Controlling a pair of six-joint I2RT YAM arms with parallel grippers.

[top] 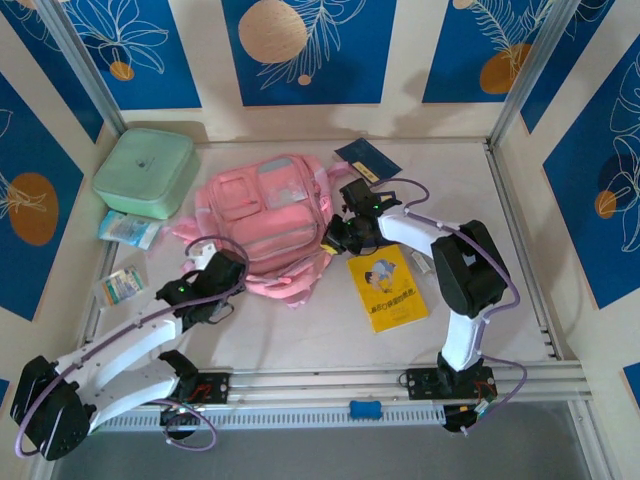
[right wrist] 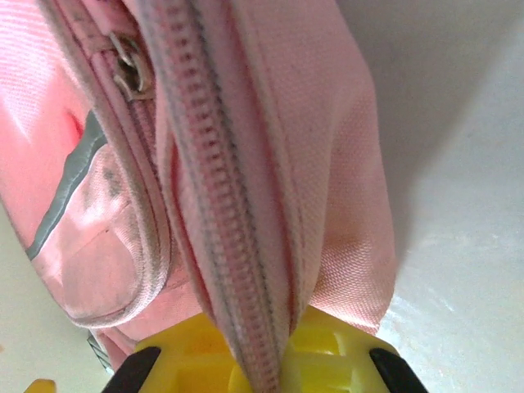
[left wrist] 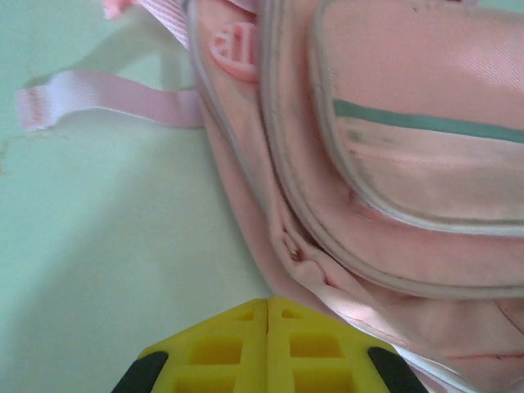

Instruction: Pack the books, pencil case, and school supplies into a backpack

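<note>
up close, right gripper [right wrist: 262, 356] pinches backpack [right wrist: 336, 164] zipper [right wrist: 233, 221]; left gripper [left wrist: 268, 332] closed, empty.

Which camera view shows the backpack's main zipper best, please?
Right wrist: the zipper runs close up, teeth plain. Top external shows the whole backpack, zipper too small; left wrist shows its front pocket.

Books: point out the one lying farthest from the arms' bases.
The navy book, beyond the far right corner of the backpack. The yellow book, with its cartoon cover, lies much nearer.
</note>
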